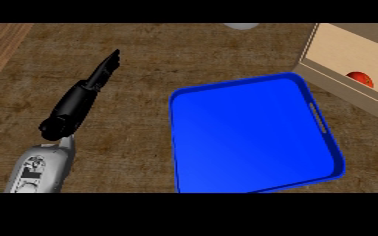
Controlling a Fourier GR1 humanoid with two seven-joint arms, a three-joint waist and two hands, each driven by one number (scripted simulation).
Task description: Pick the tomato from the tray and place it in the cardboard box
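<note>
Brown counter (148, 55), round red tomato (360, 78) — half-seen — in cardboard box (330, 81)

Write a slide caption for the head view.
The tomato sits in the cardboard box beside the blue tray; left robot hand rests open at the left.

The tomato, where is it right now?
In the head view, the tomato sits inside the cardboard box at the picture's right edge, just past the upper right corner of the blue tray.

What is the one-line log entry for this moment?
tomato: in cardboard box | tray: no tomato | left hand: open, left of tray | right hand: not in view
</note>
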